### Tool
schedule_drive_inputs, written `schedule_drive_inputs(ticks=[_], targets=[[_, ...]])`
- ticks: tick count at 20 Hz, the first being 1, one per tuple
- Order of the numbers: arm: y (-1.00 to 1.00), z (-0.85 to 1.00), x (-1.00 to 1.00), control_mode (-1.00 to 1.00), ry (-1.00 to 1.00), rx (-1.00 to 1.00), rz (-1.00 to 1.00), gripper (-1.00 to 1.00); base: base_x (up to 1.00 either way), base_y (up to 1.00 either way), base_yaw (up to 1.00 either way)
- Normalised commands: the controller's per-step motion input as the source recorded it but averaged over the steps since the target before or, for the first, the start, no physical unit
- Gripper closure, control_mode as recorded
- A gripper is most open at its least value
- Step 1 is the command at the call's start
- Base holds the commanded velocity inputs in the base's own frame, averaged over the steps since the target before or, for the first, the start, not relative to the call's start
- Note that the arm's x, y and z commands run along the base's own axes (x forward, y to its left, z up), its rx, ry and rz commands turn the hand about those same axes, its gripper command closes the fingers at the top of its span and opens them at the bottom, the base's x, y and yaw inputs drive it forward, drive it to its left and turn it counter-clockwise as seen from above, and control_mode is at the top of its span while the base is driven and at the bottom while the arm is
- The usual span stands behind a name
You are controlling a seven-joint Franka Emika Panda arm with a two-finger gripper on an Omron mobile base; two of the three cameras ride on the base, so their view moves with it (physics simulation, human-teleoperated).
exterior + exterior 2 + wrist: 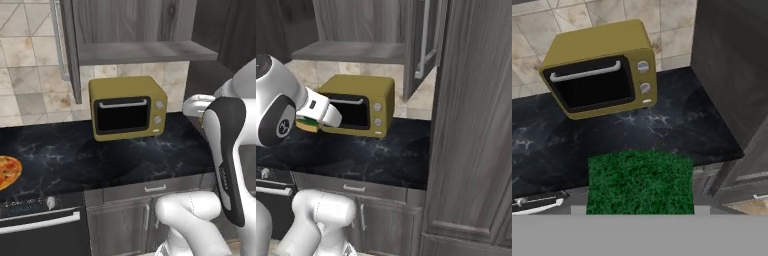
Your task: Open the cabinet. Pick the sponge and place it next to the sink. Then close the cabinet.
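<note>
Nearest, gripper (312, 120) with jaws roughly half spread and clamped on the sponge (639, 182), green scrub face toward the hand camera, yellow body glimpsed in the right base view; fingertips hidden behind it, so probably pinching its 2 sides. Carried clear above the front edge of the counter (662, 125), touching nothing, which suits a transfer: lifted out, not yet set down, and no sink in sight to place it by. Below and beyond, black marbled stone, bare near the front, with 1 drawer (155, 188) under the lip. Further back, microwave (599, 67) standing upright against the wall, door closed, well apart from the sponge. To the left, pizza (5, 170) lying on the counter. Above, cabinet (145, 50) with both doors swung out and the grey shelf exposed, left open presumably for closing last. Behind all, beige tile wall (25, 75); at right, tall dark wood panel (471, 125) boxing in the counter end.
</note>
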Motion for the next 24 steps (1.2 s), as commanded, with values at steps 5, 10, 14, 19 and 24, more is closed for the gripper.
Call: schedule_drive_inputs(ticks=[5, 10, 14, 19, 24], targets=[[0.00, 0.00, 0.00, 1.00, 0.00, 0.00, 0.00, 1.00, -0.78, 0.11, 0.00], [0.00, 0.00, 0.00, 1.00, 0.00, 0.00, 0.00, 1.00, -0.91, 0.21, 0.32], [0.00, 0.00, 0.00, 1.00, 0.00, 0.00, 0.00, 1.00, -0.53, 0.03, 0.52], [0.00, 0.00, 0.00, 1.00, 0.00, 0.00, 0.00, 1.00, -0.15, 0.54, 0.21], [0.00, 0.00, 0.00, 1.00, 0.00, 0.00, 0.00, 1.00, 0.00, 1.00, 0.00]])
